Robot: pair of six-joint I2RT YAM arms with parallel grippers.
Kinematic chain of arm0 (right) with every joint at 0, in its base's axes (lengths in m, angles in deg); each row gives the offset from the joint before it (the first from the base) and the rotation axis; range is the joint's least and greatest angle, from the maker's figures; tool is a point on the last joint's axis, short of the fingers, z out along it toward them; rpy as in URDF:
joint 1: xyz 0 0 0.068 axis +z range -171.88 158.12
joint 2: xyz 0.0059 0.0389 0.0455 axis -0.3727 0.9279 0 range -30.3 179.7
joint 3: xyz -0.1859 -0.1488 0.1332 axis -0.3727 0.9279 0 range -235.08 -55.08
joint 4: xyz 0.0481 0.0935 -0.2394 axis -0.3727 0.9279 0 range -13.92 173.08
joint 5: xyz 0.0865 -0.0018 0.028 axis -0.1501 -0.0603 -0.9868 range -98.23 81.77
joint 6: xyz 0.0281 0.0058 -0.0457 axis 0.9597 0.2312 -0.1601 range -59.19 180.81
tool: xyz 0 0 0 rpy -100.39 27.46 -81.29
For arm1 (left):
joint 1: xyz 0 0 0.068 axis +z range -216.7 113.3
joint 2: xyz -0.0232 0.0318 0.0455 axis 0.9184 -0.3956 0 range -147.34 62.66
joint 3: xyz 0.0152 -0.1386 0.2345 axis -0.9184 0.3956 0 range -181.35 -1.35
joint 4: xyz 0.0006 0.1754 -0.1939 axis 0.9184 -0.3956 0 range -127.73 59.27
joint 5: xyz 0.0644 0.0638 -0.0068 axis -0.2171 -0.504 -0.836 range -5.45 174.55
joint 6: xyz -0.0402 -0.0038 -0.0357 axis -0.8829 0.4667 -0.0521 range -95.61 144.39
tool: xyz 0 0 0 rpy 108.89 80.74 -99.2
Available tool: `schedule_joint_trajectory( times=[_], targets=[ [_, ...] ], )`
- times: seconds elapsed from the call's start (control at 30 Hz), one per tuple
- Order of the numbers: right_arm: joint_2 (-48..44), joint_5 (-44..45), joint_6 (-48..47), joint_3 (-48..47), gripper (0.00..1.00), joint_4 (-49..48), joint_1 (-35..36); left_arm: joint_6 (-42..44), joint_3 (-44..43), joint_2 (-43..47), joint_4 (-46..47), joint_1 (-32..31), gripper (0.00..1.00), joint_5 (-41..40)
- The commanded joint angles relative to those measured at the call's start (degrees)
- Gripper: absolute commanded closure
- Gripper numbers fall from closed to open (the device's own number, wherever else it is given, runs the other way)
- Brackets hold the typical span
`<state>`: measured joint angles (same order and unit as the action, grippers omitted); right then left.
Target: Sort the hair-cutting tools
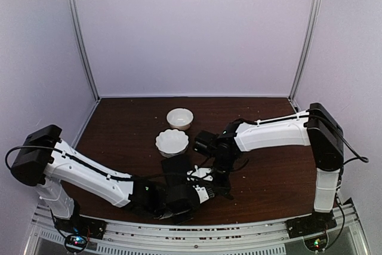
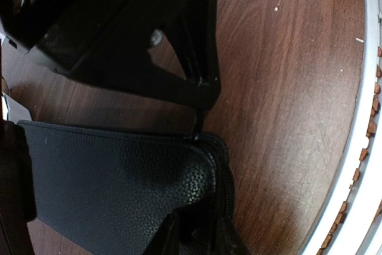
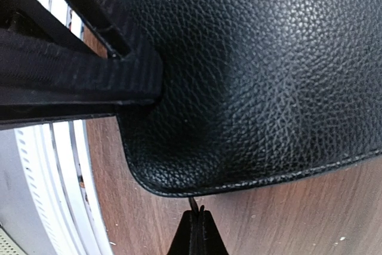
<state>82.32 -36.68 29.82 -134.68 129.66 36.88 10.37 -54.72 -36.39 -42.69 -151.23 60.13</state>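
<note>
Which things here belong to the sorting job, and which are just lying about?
In the job:
black zip case, being handled
cutting tools: none in view

Lying about, untouched:
smooth white bowl, empty
scalloped white bowl, empty

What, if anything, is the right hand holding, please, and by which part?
The right hand pinches the black case by its thin zipper pull, at the case's edge.

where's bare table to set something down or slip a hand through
Bare brown wooden table lies left of the plain white round bowl and the scalloped white bowl, and front right, between the white right arm and the near rail. Crowded: near centre, where it and the white left arm meet over the flat black leather case.
</note>
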Motion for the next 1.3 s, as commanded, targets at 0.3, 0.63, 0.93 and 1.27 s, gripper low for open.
schedule_joint_trajectory(
  times=[0.3, 0.63, 0.93, 1.27],
  targets=[
    [-4.34, -2.87, -4.19, 6.01, 1.0, 6.37, -1.39, 1.37, 5.78, 9.94, 1.8, 0.95, 0.56, -2.19],
    [-1.37, 11.34, -2.71, -1.52, 1.0, 3.58, -16.89, 0.3, 6.1, 11.79, -0.38, 5.02, 0.53, -4.84],
    [2.44, 13.45, -0.37, -5.28, 1.0, -0.02, -17.47, -14.99, 8.54, 14.32, 4.3, 22.03, 0.48, 10.45],
    [2.43, 13.44, -0.13, -5.22, 1.0, -1.59, -16.67, -28.53, 17.83, 12.02, 23.74, 35.56, 0.49, 32.44]
  ],
)
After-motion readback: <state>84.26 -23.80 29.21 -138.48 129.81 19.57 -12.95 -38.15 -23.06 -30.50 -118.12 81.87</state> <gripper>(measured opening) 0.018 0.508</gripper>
